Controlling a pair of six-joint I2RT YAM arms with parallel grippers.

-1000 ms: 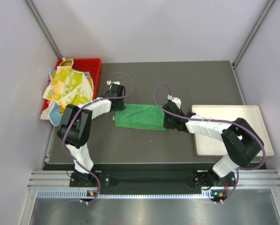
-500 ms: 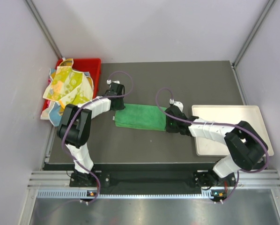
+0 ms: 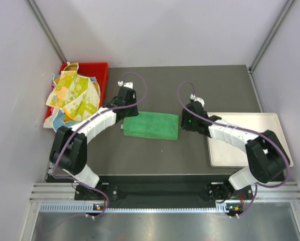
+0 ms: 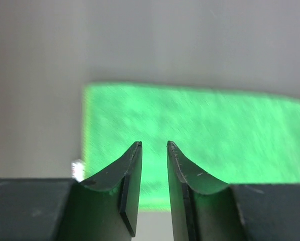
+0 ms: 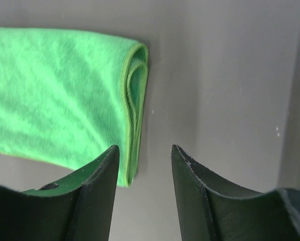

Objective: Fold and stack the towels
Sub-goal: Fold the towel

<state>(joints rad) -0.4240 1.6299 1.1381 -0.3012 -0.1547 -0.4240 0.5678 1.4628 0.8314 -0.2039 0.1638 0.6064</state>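
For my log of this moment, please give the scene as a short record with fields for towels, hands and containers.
folded towel: plain green cloth towel, a long rectangle lying flat on the dark table
other towels: patterned cloths heaped over the red plastic bin
tray: white flat tray, right of the green towel
left hand: over the towel's left end, narrowly open, holding nothing
right hand: at the towel's layered right end, open, holding nothing

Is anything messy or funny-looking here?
Yes. The patterned towels are a crumpled heap spilling over the rim of the red bin at the far left. The green towel lies neatly folded.
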